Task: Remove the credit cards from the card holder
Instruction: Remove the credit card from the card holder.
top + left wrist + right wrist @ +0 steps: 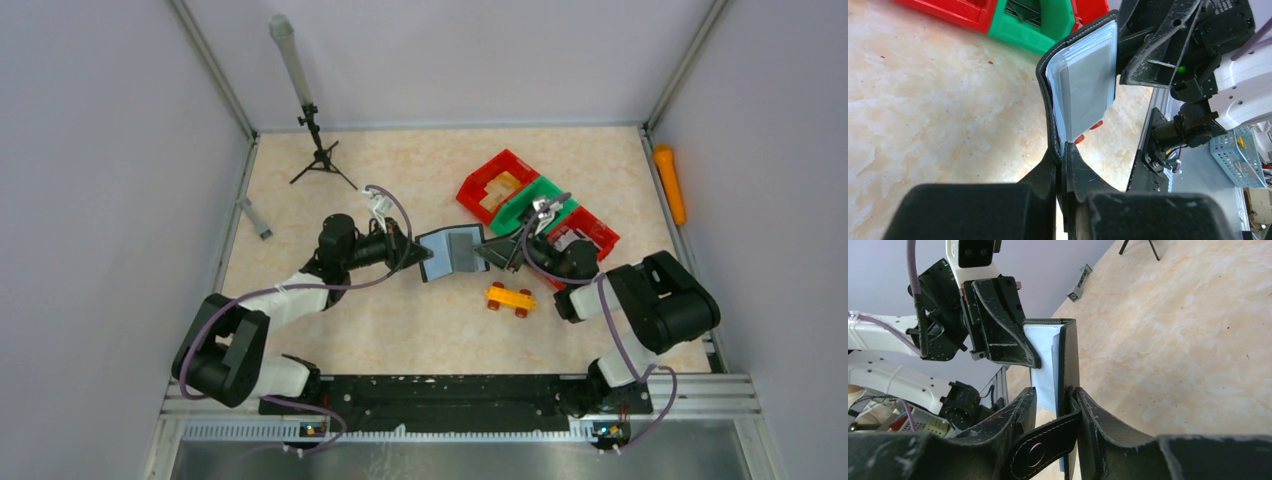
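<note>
**Top view.** Both arms reach inward from their bases and meet over the middle of the counter (330, 330). The left arm folds back at the elbow and points right. The right arm folds back at the elbow and points left. The holder (450, 252) hangs between them, clear of the counter and opened in a V. The left end effector (418, 250) is on its left flap and the right end effector (497, 252) on its right flap. A yellow-orange toy car (510, 297) sits on the counter just in front. Behind the right wrist stands a row of bins. The far red bin (497, 187) holds tan pieces, with a green bin (535, 205) and a near red bin (590, 230) beside it. A tripod (318, 150) stands at the far left.

**Left wrist view.** The left end effector is clenched on the edge of one flap, its pads tight against the leather. Clear sleeves (1083, 90) fan out inside the holder, and the front one shows a pale grey rectangle. The green bin holds dark flat pieces.

**Right wrist view.** The right fingers (1098, 425) straddle the other flap. One pad touches the black leather, and the other stands at the sleeves. I cannot tell whether the grip is firm. The strap (1053, 437) with its snap (1036, 454) crosses in front of the fingers.
</note>
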### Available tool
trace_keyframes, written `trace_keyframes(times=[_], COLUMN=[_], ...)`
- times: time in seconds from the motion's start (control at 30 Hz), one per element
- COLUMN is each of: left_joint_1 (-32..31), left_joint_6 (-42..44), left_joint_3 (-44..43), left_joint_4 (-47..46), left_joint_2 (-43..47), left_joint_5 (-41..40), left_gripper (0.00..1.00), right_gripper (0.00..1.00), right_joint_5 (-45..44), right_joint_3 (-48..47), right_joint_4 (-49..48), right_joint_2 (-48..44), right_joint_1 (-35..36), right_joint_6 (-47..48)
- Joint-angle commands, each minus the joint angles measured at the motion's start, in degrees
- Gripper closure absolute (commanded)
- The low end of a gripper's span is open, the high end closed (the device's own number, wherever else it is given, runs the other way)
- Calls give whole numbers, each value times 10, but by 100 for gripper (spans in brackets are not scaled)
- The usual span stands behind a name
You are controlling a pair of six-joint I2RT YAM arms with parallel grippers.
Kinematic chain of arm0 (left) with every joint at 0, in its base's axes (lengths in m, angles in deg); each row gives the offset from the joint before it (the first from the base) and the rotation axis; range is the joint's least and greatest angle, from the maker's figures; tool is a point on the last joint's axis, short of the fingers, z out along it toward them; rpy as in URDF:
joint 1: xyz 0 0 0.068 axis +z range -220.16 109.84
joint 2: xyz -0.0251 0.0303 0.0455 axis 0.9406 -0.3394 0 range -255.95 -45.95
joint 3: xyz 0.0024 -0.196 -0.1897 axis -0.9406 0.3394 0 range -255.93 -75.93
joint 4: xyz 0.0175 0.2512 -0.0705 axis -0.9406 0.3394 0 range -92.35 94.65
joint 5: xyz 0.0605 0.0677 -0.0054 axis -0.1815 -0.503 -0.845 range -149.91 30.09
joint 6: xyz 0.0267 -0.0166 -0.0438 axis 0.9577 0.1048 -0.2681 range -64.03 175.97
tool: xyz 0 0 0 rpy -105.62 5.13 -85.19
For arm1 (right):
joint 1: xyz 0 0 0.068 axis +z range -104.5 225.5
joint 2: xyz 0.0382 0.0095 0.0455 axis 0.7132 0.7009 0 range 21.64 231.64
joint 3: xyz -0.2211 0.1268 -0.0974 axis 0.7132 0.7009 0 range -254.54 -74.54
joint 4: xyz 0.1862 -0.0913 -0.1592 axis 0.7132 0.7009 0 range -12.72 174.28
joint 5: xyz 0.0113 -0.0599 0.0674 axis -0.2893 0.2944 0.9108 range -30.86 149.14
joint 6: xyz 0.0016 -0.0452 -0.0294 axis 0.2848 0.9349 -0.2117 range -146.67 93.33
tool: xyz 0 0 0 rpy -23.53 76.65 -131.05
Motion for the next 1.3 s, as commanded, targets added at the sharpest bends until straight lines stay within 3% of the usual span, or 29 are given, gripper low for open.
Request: trace_keyframes(times=[0.0,0.13,0.3,0.53,0.67,1.07,1.27], left_joint_1=[2,8,13,15,16,16,16], left_joint_6=[16,19,13,12,8,-27,-29], left_joint_3=[-24,-21,-19,-17,-16,-31,-36], left_joint_4=[4,6,-2,0,-4,-41,-40], left_joint_2=[-8,-1,-1,5,4,-42,-51], left_joint_5=[-21,-26,-18,-18,-12,36,43], left_gripper=[100,100,100,100,100,100,100], right_gripper=[64,65,73,73,81,91,82], right_joint_5=[20,18,3,7,5,-19,-27], right_joint_3=[-3,-4,-15,-21,-29,-62,-69], right_joint_4=[-56,-7,90,114,140,255,278], right_joint_2=[2,-14,-36,-36,-36,-51,-55], right_joint_1=[-5,-5,-4,-3,0,36,43], right_joint_6=[5,34,81,95,107,182,192])
